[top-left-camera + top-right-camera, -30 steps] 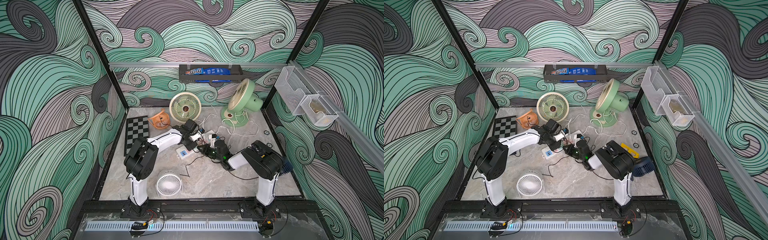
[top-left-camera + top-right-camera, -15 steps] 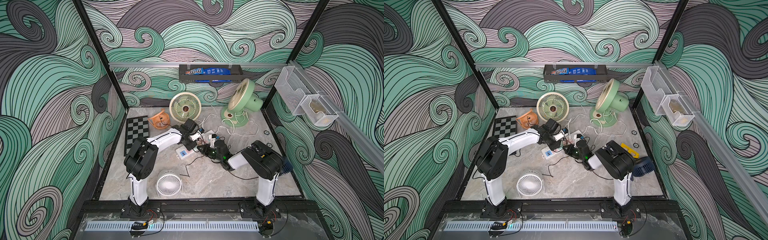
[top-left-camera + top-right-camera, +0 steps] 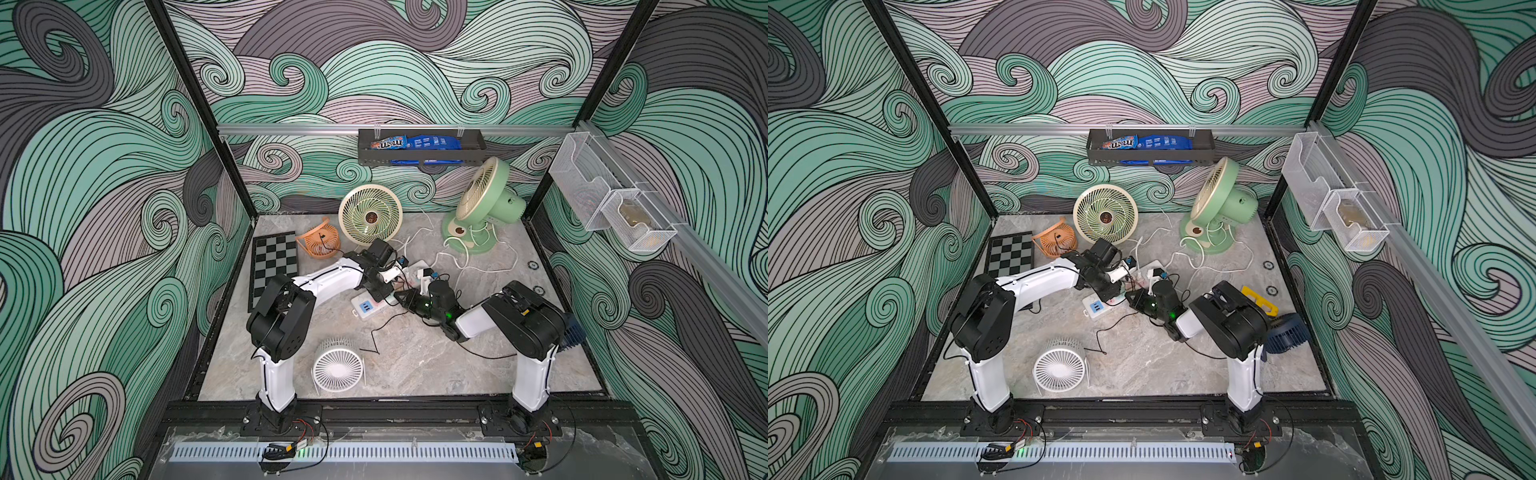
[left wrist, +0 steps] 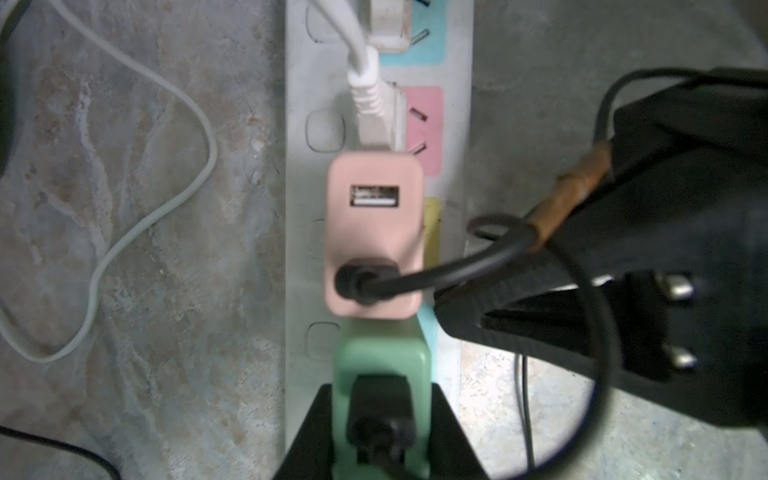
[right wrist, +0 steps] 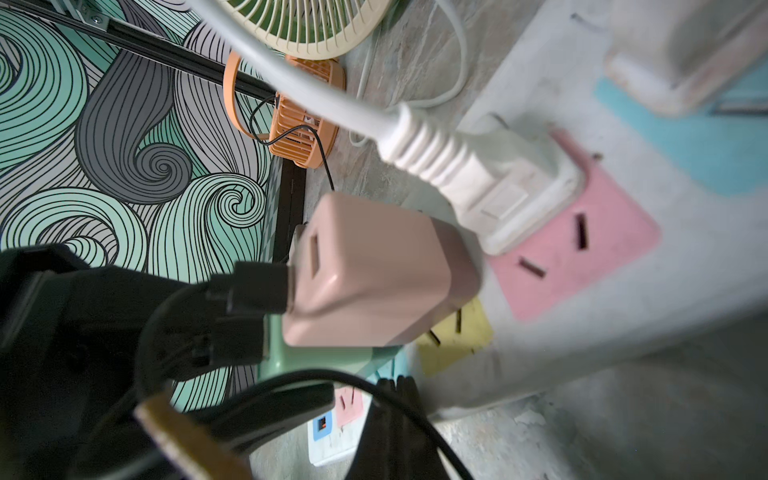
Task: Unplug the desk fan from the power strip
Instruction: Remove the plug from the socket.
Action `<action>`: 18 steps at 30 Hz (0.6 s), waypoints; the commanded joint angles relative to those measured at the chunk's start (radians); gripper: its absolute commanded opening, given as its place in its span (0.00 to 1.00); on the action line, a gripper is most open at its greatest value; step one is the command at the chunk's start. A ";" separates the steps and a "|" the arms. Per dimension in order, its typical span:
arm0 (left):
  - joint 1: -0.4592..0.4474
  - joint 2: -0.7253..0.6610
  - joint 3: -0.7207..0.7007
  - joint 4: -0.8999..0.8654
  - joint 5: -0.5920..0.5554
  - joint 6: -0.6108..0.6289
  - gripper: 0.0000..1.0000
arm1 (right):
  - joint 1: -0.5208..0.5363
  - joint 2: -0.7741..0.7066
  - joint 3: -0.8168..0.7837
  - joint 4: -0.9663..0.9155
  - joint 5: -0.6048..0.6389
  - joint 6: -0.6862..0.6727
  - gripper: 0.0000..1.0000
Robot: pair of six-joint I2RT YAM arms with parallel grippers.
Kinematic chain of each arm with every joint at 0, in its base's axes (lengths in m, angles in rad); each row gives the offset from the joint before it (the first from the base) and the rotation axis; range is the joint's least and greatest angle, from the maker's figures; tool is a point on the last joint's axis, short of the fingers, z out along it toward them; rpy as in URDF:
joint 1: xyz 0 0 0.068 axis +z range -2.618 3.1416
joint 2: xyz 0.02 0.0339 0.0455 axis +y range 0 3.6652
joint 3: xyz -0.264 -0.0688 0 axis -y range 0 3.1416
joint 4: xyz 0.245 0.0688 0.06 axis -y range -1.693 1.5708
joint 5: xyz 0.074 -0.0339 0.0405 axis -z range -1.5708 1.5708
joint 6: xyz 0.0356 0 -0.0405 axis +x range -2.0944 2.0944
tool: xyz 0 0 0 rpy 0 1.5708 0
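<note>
Pinched in the left gripper: green adapter on the power strip, long and white, pastel pink, yellow and blue sockets, at the middle of the bench. Just beside its pink adapter: right gripper, pressed together. Far wall: black tray holding candy packets. Right wall: clear bin; mesh bin, contents unclear.

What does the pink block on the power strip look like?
The pink block is a smooth, rounded plastic charger, standing plugged into the power strip over its yellow socket. Its top has two USB slots: one empty, one holding a black cable that bends off sideways. It sits between a white plug and a green charger. The right gripper, shut, is close beside it; touching or not, I cannot tell.
</note>
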 commanded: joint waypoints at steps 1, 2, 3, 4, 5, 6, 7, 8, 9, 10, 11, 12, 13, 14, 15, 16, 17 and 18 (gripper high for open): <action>0.012 -0.009 0.041 -0.014 0.047 -0.004 0.00 | 0.007 0.040 -0.010 -0.121 0.027 -0.008 0.00; 0.006 -0.016 0.027 -0.001 0.028 0.013 0.00 | 0.007 0.040 -0.009 -0.121 0.028 -0.007 0.00; -0.002 -0.027 0.012 0.015 0.001 0.029 0.00 | 0.007 0.040 -0.009 -0.121 0.029 -0.007 0.00; -0.012 -0.035 -0.001 0.031 -0.028 0.045 0.00 | 0.007 0.041 -0.009 -0.121 0.029 -0.007 0.00; -0.020 -0.044 -0.014 0.048 -0.052 0.060 0.00 | 0.007 0.041 -0.009 -0.121 0.029 -0.007 0.00; -0.025 -0.052 -0.020 0.059 -0.068 0.066 0.00 | 0.008 0.041 -0.009 -0.122 0.030 -0.006 0.00; -0.024 -0.053 -0.017 0.061 -0.078 0.050 0.00 | 0.009 0.043 -0.006 -0.124 0.030 -0.007 0.00; -0.023 -0.053 -0.009 0.054 -0.078 0.038 0.00 | 0.010 0.044 -0.004 -0.125 0.030 -0.006 0.00; -0.019 -0.052 -0.001 0.042 -0.061 0.026 0.00 | 0.010 0.046 -0.001 -0.126 0.030 -0.007 0.00; -0.011 -0.049 0.004 0.036 -0.031 0.011 0.00 | 0.010 0.046 0.000 -0.126 0.030 -0.007 0.00; -0.002 -0.045 0.015 0.019 0.011 -0.008 0.00 | 0.010 0.047 0.001 -0.126 0.029 -0.007 0.00; 0.010 -0.040 0.030 -0.003 0.052 -0.024 0.00 | 0.011 0.048 0.001 -0.126 0.030 -0.007 0.00; 0.016 -0.029 0.045 -0.022 0.075 -0.034 0.00 | 0.012 0.048 0.000 -0.126 0.029 -0.007 0.00; 0.018 -0.023 0.052 -0.035 0.078 -0.040 0.00 | 0.012 0.047 -0.001 -0.126 0.032 -0.006 0.00; 0.017 -0.022 0.050 -0.033 0.075 -0.031 0.00 | 0.012 0.046 -0.001 -0.126 0.032 -0.006 0.00; 0.015 -0.026 0.040 -0.023 0.068 -0.009 0.00 | 0.012 0.046 -0.001 -0.125 0.032 -0.006 0.00; 0.011 -0.033 0.029 -0.011 0.048 0.002 0.00 | 0.012 0.046 -0.003 -0.124 0.033 -0.007 0.00; 0.004 -0.042 0.018 0.001 0.025 0.012 0.00 | 0.012 0.046 -0.003 -0.123 0.033 -0.006 0.00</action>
